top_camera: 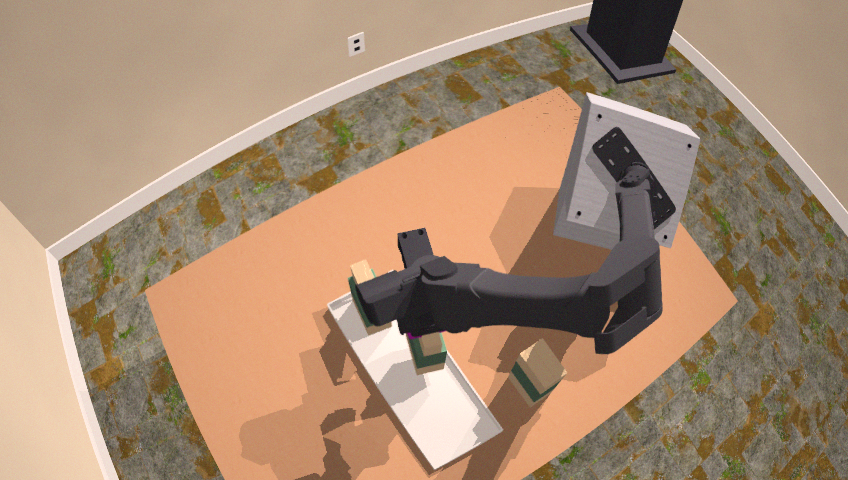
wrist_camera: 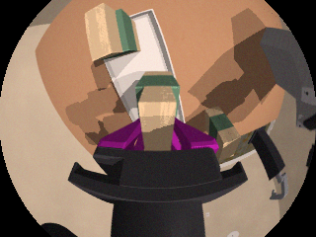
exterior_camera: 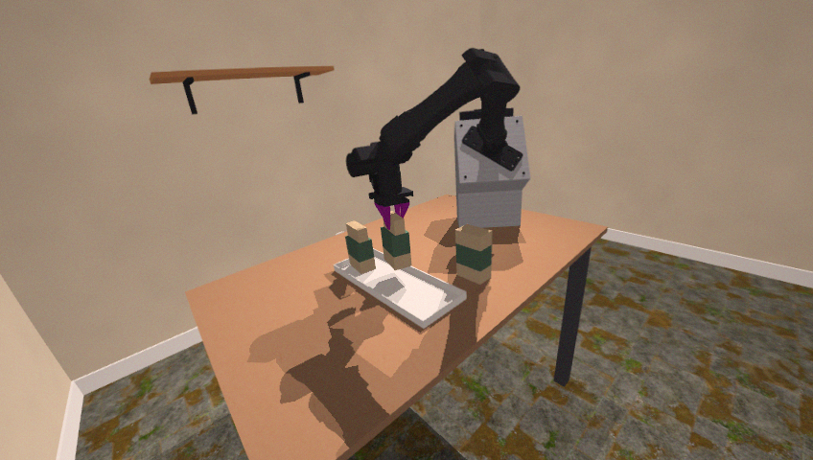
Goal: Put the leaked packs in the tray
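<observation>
Gripper point(top_camera: 416, 335) point(exterior_camera: 395, 215) point(wrist_camera: 157, 118) fingers part-closed on upper part of held pack point(top_camera: 429, 355) point(exterior_camera: 396, 243) point(wrist_camera: 158, 106), one finger each side. Held pack upright, approx. over tray point(top_camera: 443, 419) point(exterior_camera: 425, 299) point(wrist_camera: 148, 41); can't tell if its btm touches. 2nd pack point(top_camera: 361, 272) point(exterior_camera: 360, 248) point(wrist_camera: 111, 32) upright at one end of tray, btm edge vs. rim unclear. 3rd pack point(top_camera: 538, 371) point(exterior_camera: 473, 256) point(wrist_camera: 224, 135) upright on table point(top_camera: 267, 333) point(exterior_camera: 228, 319) point(wrist_camera: 59, 64), outside tray, near its long side facing arm base. Arm point(top_camera: 523, 297) point(exterior_camera: 433, 108) reaches over tray w/ gripper pointing down. All packs tan w/ green band. Softness n/a visually.
</observation>
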Action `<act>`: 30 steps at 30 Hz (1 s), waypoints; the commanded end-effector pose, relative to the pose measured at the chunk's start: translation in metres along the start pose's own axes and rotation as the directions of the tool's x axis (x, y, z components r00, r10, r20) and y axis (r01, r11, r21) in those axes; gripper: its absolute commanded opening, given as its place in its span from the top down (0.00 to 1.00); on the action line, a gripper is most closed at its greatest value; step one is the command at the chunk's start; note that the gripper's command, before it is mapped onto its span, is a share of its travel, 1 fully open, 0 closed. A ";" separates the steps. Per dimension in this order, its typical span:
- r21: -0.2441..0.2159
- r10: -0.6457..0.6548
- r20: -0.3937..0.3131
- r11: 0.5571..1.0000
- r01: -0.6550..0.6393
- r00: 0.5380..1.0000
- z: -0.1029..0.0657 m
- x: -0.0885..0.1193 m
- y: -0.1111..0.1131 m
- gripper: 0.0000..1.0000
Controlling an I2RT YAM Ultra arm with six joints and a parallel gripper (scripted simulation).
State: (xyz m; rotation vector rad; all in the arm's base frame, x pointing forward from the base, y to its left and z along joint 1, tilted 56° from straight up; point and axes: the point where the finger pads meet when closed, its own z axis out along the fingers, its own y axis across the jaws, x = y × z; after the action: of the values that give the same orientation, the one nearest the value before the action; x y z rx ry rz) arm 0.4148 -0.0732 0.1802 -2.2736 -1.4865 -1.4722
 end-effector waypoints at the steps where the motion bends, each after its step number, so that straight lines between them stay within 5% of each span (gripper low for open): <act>1: 0.020 0.034 0.023 0.999 -0.035 0.999 -0.004 0.001 0.014 0.74; 13: 0.014 0.039 0.025 0.999 -0.040 0.999 -0.006 0.006 0.039 0.74; 30: 0.003 0.032 0.025 0.999 -0.032 0.999 -0.010 0.010 0.044 0.74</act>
State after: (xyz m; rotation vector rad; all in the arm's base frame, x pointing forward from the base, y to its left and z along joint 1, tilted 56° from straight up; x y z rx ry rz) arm 0.4416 -0.0837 0.2024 -2.2755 -1.4641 -1.4313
